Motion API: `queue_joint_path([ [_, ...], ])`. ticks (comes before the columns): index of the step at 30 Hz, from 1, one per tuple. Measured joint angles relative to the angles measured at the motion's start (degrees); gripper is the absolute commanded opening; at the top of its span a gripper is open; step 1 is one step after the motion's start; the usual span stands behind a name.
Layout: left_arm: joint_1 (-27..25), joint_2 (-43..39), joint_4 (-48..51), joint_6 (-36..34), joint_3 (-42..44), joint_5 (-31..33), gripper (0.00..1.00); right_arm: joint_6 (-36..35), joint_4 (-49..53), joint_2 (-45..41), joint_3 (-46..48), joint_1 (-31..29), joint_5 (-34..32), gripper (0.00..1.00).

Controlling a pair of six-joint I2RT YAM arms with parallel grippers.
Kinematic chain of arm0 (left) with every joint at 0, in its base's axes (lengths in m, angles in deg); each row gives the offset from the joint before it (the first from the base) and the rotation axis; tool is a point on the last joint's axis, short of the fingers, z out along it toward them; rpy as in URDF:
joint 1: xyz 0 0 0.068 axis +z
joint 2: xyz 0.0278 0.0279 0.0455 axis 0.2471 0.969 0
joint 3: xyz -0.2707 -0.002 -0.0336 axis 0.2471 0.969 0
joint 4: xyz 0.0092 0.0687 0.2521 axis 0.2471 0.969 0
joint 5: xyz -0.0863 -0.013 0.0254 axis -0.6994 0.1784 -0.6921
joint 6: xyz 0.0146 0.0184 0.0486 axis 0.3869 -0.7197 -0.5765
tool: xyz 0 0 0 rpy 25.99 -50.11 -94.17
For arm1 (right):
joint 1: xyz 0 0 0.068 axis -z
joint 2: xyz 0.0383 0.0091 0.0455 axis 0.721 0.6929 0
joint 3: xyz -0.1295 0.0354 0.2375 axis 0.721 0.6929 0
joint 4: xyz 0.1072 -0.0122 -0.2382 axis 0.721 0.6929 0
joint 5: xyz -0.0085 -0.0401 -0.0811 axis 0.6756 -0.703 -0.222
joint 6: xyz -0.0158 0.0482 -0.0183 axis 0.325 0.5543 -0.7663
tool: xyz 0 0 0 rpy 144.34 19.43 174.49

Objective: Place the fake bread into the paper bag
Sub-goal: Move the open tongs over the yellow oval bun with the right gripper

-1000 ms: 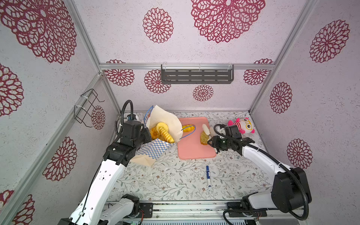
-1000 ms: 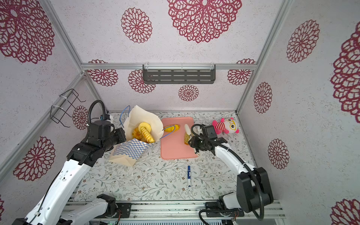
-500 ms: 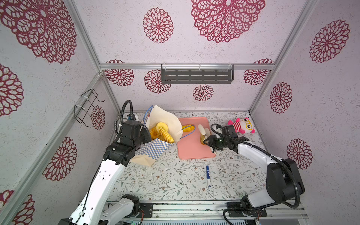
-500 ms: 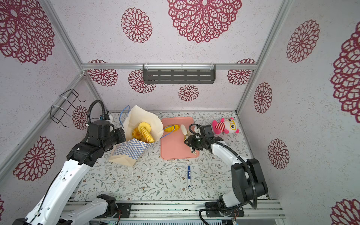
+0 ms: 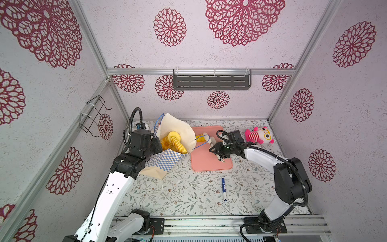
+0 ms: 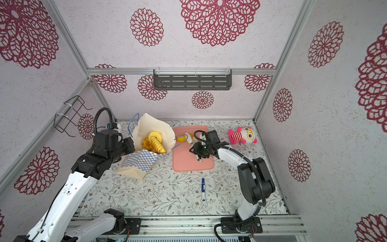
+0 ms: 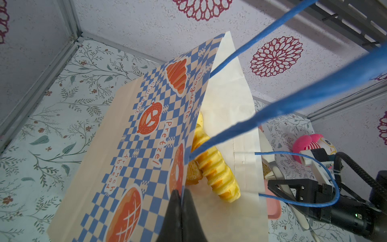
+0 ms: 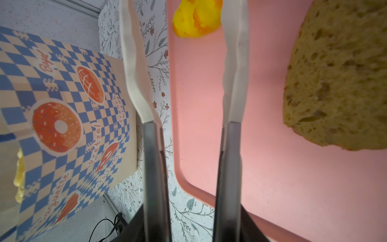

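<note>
**Both top views.** We see bright, even, diffuse light across the enclosure. The pink tray and the paper bag left of it cast only faint, soft-edged shadows on the desk. Wide-angle distortion splays the frame posts behind the tray outward toward the picture corners.

**Left wrist view.** The blue cord crossing close to the lens is thick and blurred, as is the dark left claw. The bag's print is sharp.

**Right wrist view.** We find the right claw soft near the lens. The brown bun and the yellow pastry on the tray are slightly out of focus.
</note>
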Motion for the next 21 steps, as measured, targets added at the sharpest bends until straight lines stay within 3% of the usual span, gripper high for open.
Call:
queue_joint_path([
  [11, 0.42, -1.55, 0.20, -0.52, 0.48, -0.02, 0.00, 6.08, -2.60, 6.25, -3.69, -0.50, 0.55, 0.49],
  [21, 0.83, -2.03, 0.42, -0.83, 0.52, -0.66, 0.00, 2.05, 5.29, 7.45, -10.27, -0.68, -6.23, 0.50],
])
